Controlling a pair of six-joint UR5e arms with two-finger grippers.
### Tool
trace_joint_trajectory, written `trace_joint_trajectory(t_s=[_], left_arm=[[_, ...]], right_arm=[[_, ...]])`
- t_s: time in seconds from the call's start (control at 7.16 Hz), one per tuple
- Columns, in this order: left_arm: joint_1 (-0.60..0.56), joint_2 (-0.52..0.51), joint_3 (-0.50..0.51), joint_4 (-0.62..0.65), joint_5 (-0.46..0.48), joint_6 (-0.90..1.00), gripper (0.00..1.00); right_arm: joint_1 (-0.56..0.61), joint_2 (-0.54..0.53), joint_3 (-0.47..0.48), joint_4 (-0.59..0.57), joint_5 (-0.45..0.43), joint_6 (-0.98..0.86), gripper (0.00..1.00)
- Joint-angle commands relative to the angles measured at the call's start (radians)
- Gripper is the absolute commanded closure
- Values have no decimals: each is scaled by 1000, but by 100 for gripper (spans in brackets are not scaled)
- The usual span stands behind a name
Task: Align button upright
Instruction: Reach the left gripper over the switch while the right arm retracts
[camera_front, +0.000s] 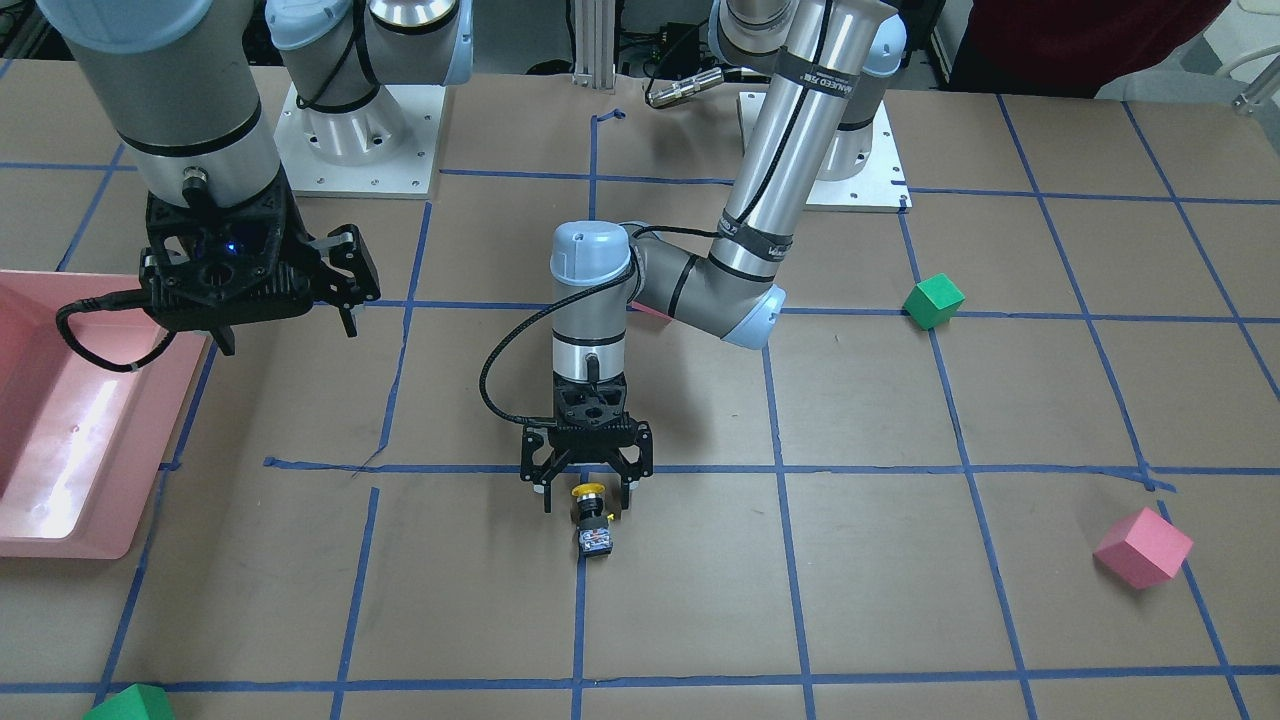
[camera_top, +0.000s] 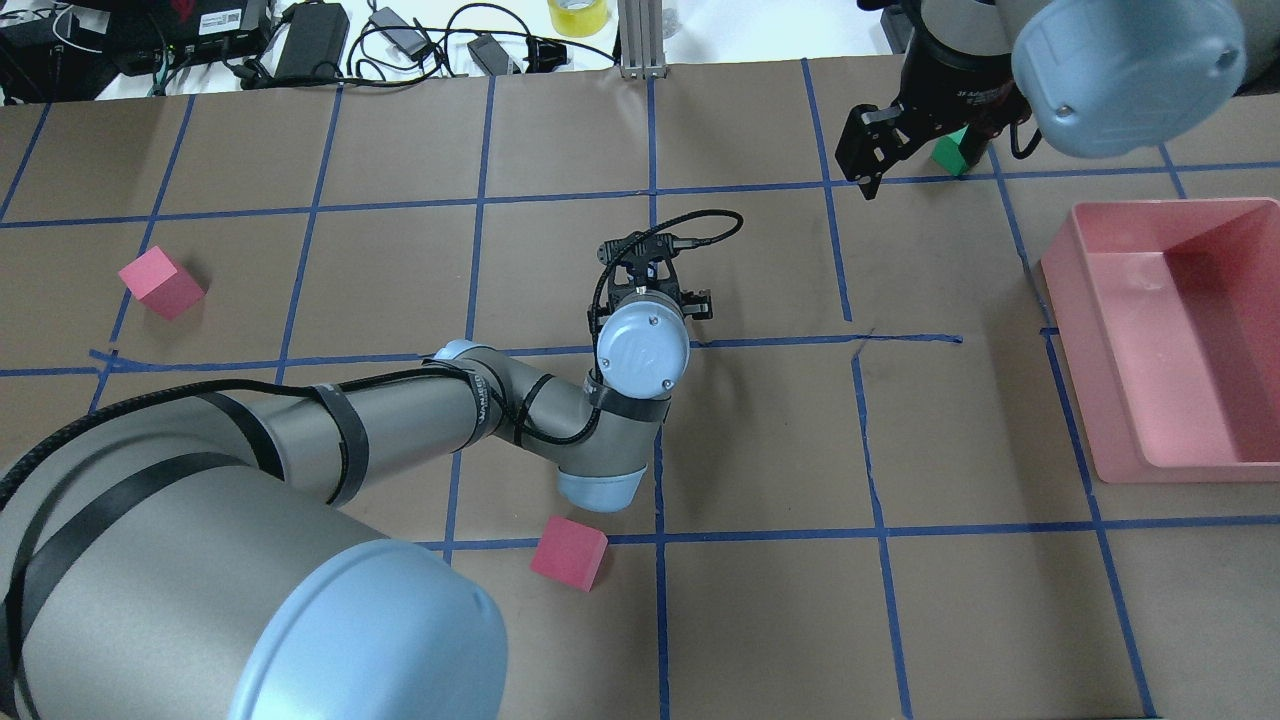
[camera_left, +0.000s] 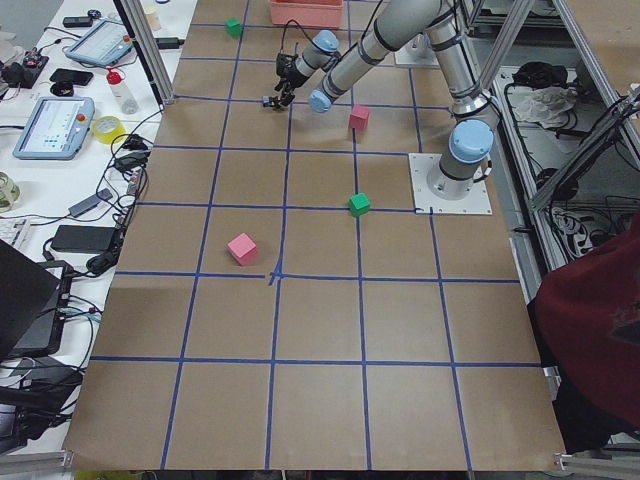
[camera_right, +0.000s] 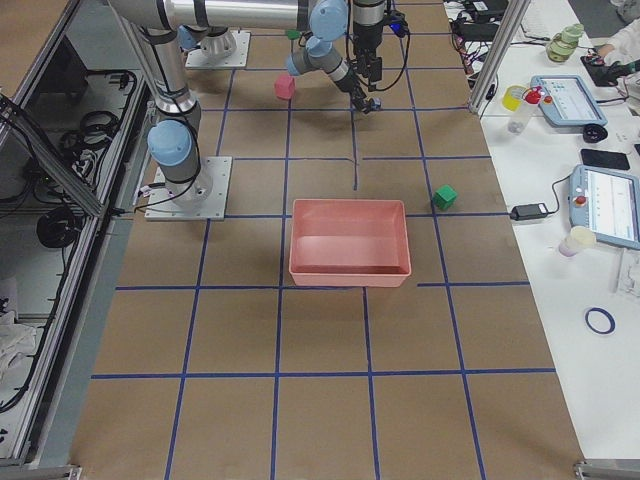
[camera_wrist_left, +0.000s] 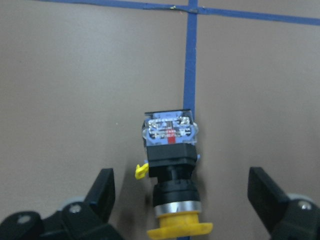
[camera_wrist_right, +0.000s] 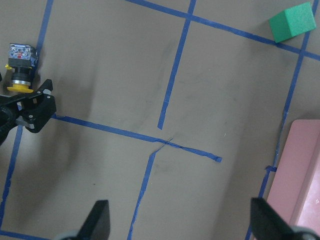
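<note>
Left wrist-mounted view shows the button (camera_wrist_left: 171, 160) lying on its side on the table (camera_wrist_left: 75, 75), partly over a blue tape line (camera_wrist_left: 190, 60), with its yellow cap (camera_wrist_left: 179, 230) nearest the camera and its pale base (camera_wrist_left: 169, 129) away. The left gripper (camera_wrist_left: 182, 192) hangs over the cap end, jaws wide open, touching nothing. The right gripper (camera_front: 290, 335), also open, waits well apart by the pink tray (camera_front: 60, 520). This looks like the approach before a grasp. The next move should be to close across the black body, then tip the button onto its base.
</note>
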Motion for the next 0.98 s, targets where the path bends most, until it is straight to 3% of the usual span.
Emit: trace_joint_trajectory(t_s=[0.0, 0.14, 0.28, 0.42, 0.56, 0.84], left_arm=[[-2, 6, -11, -4, -12, 1, 30], [-2, 7, -11, -9, -12, 5, 62], [-2, 24, -8, -39, -12, 9, 84], [-2, 41, 4, -50, -15, 15, 100], [0, 64, 37, -102, -33, 18, 100], [54, 140, 152, -413, -86, -64, 100]], right_arm=[[-5, 1, 1, -1, 1, -73, 0], [-6, -2, 1, 1, -1, -91, 0], [-5, -2, 1, -1, -1, -92, 0], [-3, 3, 4, -1, -4, -92, 0], [-5, 3, 4, -2, -2, -93, 0], [-5, 3, 4, -2, -2, -93, 0]])
